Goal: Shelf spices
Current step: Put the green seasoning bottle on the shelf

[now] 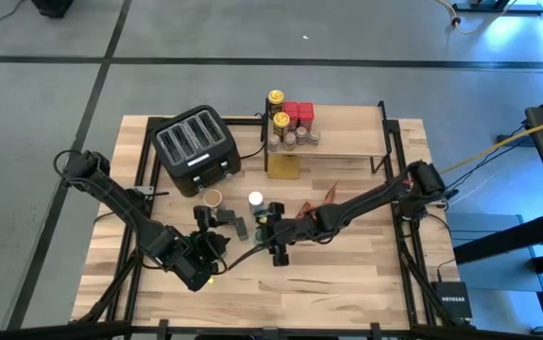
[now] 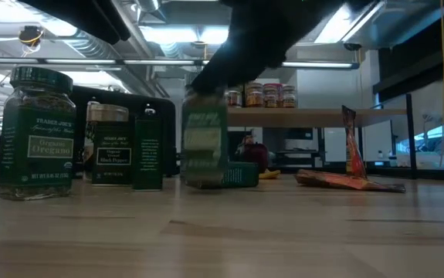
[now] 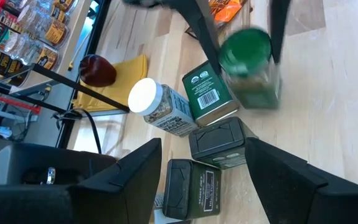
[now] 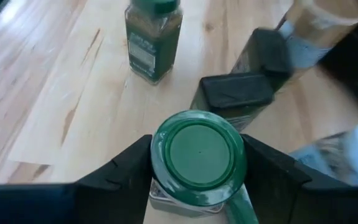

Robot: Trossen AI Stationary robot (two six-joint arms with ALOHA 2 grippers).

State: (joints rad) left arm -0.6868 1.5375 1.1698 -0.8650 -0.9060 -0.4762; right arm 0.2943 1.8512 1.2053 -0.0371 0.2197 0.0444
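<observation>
My right gripper [image 4: 197,171] is shut on a green-lidded spice jar [image 4: 198,155] near the table's middle, also blurred in the low view [image 2: 204,139]. Around it stand and lie other spices: an oregano jar [image 2: 36,131], a black pepper jar [image 2: 110,143], dark tins [image 3: 219,143] and a white-lidded jar [image 3: 157,106]. My left gripper [image 3: 210,180] hovers open just near-left of this cluster, touching nothing. The shelf [image 1: 347,142] stands at the far side with several jars [image 1: 290,123] on its plank. My right gripper pinches the green-lidded jar just under its lid [image 4: 160,186], one finger on each side. The fingers [image 4: 266,168] slant down from the table's right side. The jar stands upright in the hold. Whether its base is clear of the table I cannot tell.
A black four-slot toaster [image 1: 195,146] stands far left of the shelf. An orange-brown foil packet [image 1: 323,203] lies under my right arm. A yellow flat thing [image 1: 285,167] lies in front of the shelf. The near part of the table [image 1: 347,283] is bare wood.
</observation>
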